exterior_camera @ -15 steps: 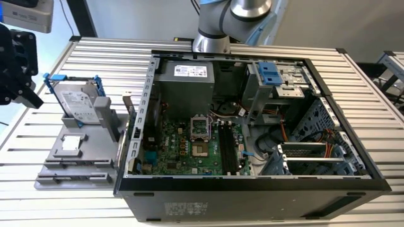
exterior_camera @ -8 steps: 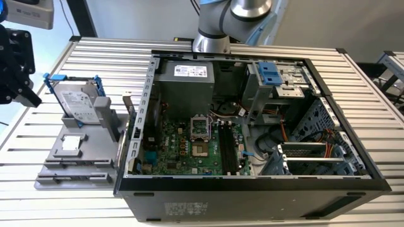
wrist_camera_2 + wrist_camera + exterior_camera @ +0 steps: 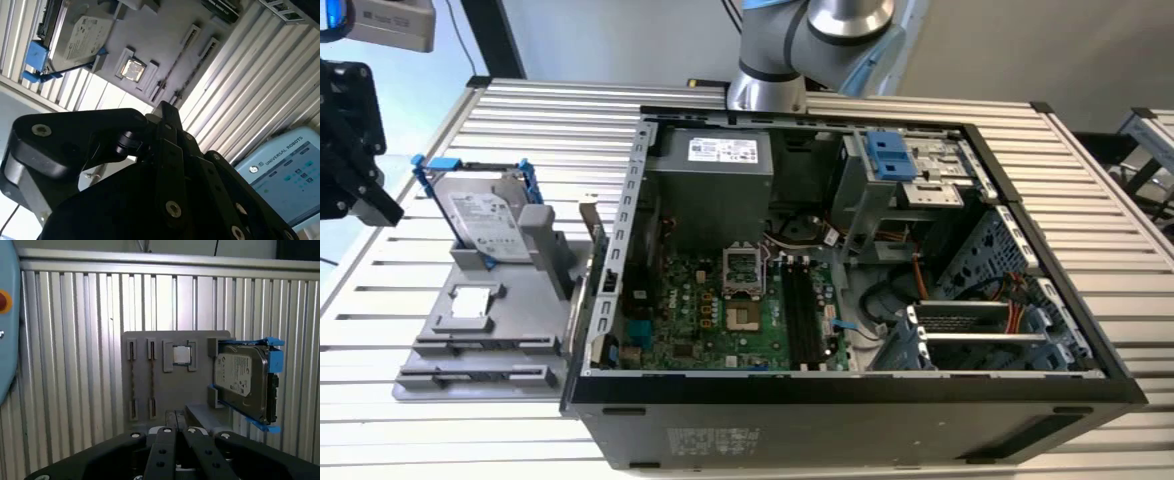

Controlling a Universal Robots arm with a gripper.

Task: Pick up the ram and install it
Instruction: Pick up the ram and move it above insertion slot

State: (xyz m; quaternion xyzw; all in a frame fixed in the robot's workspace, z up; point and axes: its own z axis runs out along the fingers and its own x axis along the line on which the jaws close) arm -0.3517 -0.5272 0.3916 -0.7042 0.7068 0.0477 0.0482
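Reach stage: black end effector [image 3: 175,418] pressed together, empty, off grey holder plate [image 3: 175,387]; slim dark-green ram stick [image 3: 220,10] at plate edge; grasp probably needs spreading first.

A grey slatted metal table [image 3: 1107,230] is carrying a black open-sided computer case [image 3: 854,388] and, just beside it on the exterior view's left, a grey flat plastic fixture tray [image 3: 520,310]. A silver hard drive in a blue-trimmed frame [image 3: 487,220] is standing upright at the tray's far end. A small square silver chip [image 3: 471,300] is lying in a pocket in front of it. A green motherboard [image 3: 707,310] is lying inside the case. The black gripper [image 3: 374,200] is hanging left of the hard drive.
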